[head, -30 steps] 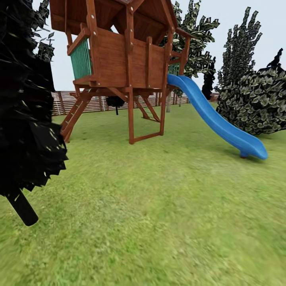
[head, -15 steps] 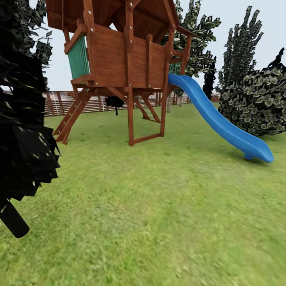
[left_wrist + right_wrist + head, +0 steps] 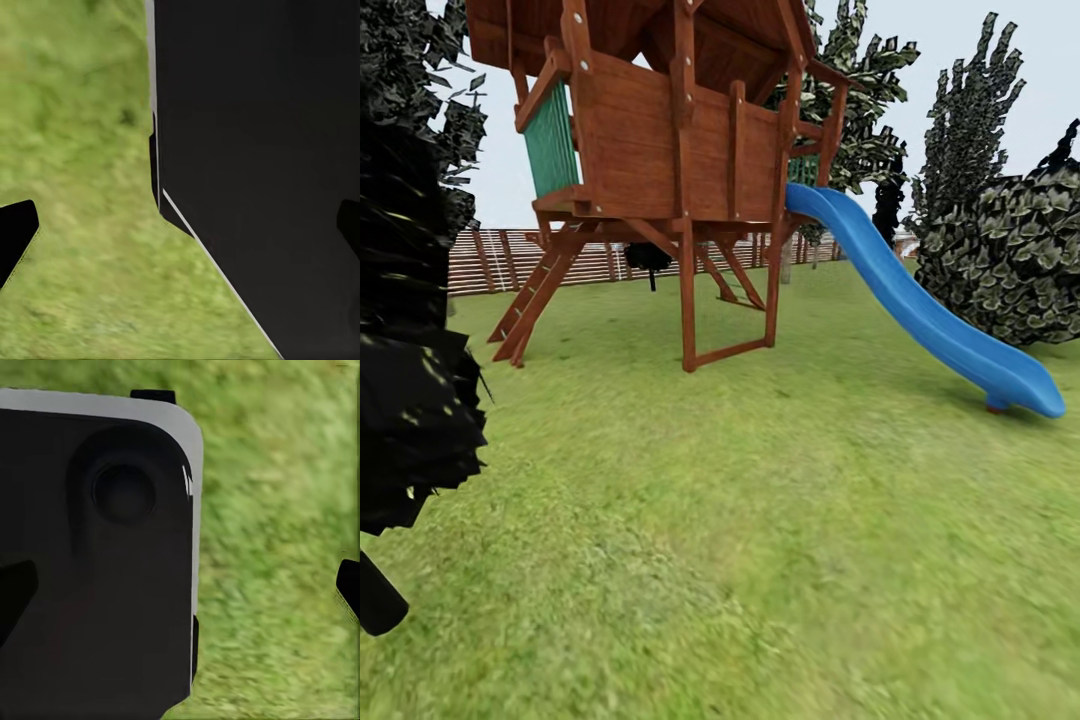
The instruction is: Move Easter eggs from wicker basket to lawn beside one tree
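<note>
Down at the wrists first: the left gripper looks along its two dark fingertips, set wide at the frame edges with nothing between them but grass and a big black slab of the robot's own body. The right gripper reads the same, fingers spread wide and empty, with a dark rounded panel of the robot's base beside a strip of grass. Both hands are carrying nothing.

From the head camera, the lawn rolls out green and patchy right at the robot's feet. At near left a black leafy mass crowds the frame edge, with a dark stub poking out below it. I cannot tell what that is.

As for the task, no eggs and no wicker basket are on show here, so I judge the job has barely got going: the robot looks to be travelling, with the basket yet to be found and all three eggs left to move.

Mid-distance stands a wooden play tower, its posts and ladder planted in the grass, with a blue slide running down to the right. A pale-leaved shrub sits beyond the slide's foot. The slatted fence closes off the back, with dark trees above it. The widest open run is the grass ahead and to the right, short of the slide; the left side is tight.
</note>
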